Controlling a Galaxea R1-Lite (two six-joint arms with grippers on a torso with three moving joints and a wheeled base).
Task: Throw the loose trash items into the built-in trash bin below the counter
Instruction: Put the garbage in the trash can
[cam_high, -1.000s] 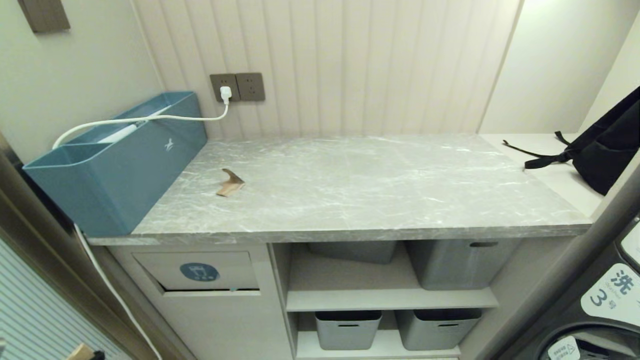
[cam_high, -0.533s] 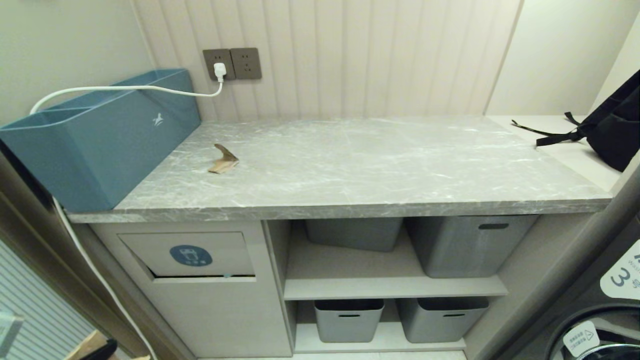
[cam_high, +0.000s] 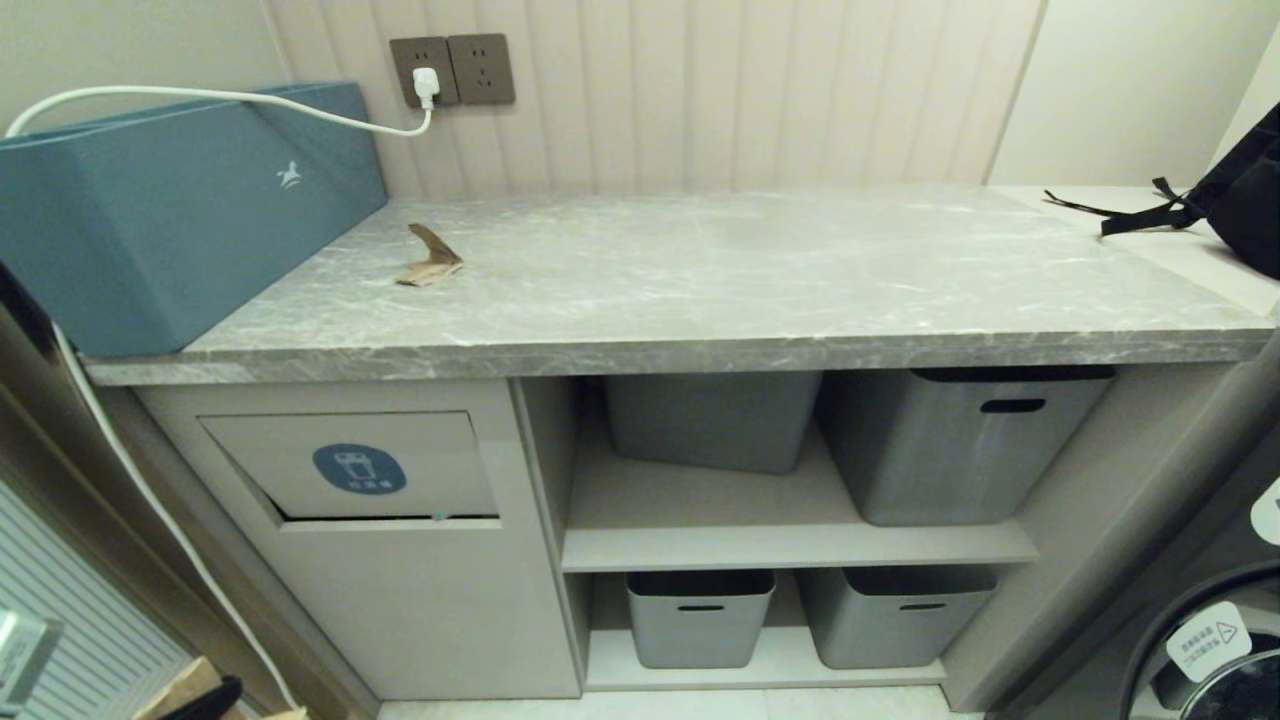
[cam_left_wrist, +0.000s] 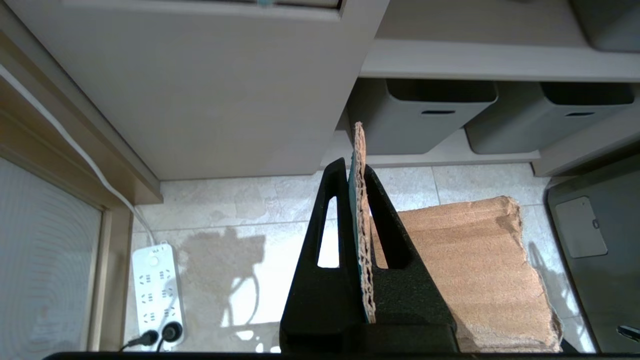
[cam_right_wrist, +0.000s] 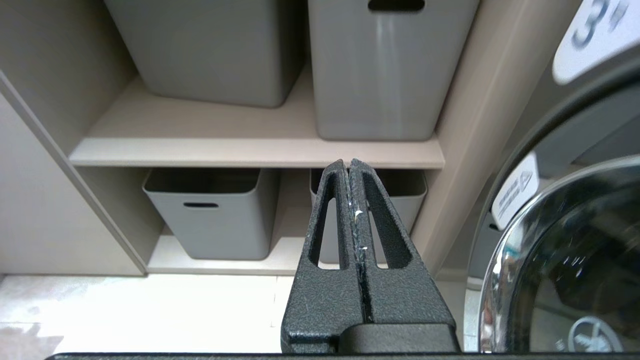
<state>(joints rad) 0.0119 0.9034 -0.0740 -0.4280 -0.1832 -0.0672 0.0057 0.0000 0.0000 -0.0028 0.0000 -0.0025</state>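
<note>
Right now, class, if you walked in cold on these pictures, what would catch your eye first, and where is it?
First, the left gripper, low in front of the cabinet, clamped on a torn brown cardboard scrap that hangs over the floor tiles. Next, the second scrap lying curled on the grey marble counter near the teal box. Below the counter's left end sits the bin flap with its blue sticker.

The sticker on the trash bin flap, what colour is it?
The sticker is blue, an oval with a white bin icon, seen best in the head view.

Rough brown cardboard scrap; veined marble counter
</note>
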